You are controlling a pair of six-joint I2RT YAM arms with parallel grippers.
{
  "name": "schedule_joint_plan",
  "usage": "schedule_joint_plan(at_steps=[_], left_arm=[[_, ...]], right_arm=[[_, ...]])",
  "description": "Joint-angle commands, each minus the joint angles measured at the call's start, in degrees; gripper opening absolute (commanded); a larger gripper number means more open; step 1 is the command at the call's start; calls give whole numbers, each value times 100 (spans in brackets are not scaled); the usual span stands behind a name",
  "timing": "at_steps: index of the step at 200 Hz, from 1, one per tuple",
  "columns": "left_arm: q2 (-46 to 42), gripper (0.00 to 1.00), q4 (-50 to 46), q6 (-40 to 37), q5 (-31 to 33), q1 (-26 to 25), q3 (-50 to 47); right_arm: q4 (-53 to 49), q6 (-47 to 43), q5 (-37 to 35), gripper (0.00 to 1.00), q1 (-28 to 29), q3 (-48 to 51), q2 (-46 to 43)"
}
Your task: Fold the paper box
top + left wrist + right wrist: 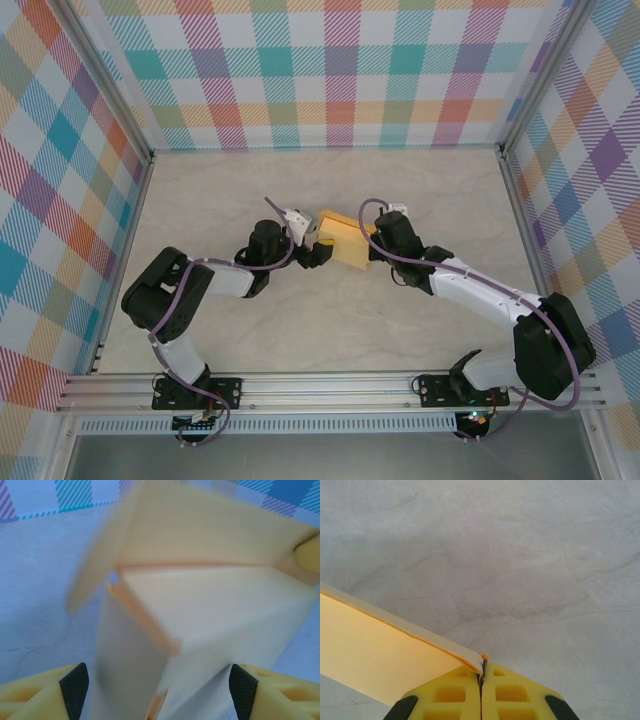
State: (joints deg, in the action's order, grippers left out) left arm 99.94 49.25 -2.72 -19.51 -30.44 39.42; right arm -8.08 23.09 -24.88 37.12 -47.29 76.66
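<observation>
I counted one paper box (pixel 345 240), mid-table (pixel 300 190), sitting between the two grippers, one on each side of it

Left gripper (pixel 318 248) was at the box's left end. In the left wrist view both of its fingers (pixel 74 690) stood wide apart with the box body between them. The picture was blurred, so I couldn't tell whether either pad touched the card. From there the box looked partly formed: folded walls, with one flap raised at the top

Right gripper (pixel 374 240) was at the box's right end. In the right wrist view its two fingers (pixel 450 695) were pressed together with one thin card edge pinched in the seam, and a flat yellow panel ran off to the left, above the bare table

Two arms in the top view, both reaching in to the same box
</observation>
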Motion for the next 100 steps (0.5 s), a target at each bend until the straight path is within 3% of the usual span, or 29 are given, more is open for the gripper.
schedule_joint_plan(at_steps=[1, 100], left_arm=[[75, 77, 652, 252, 223, 55, -109], [190, 77, 395, 179, 320, 107, 146]], right_arm=[[-111, -67, -24, 6, 41, 37, -97], [-84, -166, -18, 8, 41, 27, 10]])
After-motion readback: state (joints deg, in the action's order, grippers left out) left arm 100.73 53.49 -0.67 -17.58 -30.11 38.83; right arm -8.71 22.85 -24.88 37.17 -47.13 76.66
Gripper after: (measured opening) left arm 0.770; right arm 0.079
